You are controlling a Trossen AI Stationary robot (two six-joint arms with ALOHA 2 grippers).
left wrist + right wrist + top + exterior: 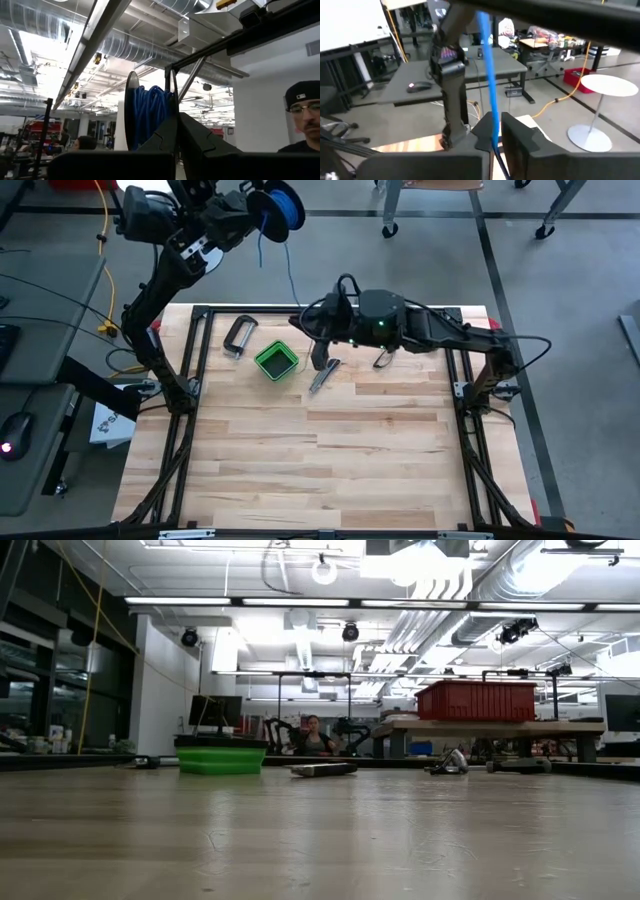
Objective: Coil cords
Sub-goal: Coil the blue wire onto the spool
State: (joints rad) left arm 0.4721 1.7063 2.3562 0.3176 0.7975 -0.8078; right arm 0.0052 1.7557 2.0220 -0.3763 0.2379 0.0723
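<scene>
Spool [283,208]: small, round, dark-flanged, wound with blue wire; the left gripper [176,131], fingers together, is clamping its flange and holding it high beyond the table's far-left corner. Judged light and rigid; the flange edge is serving as the handhold.

Wire [291,275]: string-thin, blue, hanging from the spool down to the right gripper [495,131], which is hovering above the table's far edge near the green box [275,360], fingers closing on the strand. Judged limp, light, likely slippery and quick to tangle; best pinched close to the spool and fed under light tension.

Markings: none readable anywhere.
</scene>
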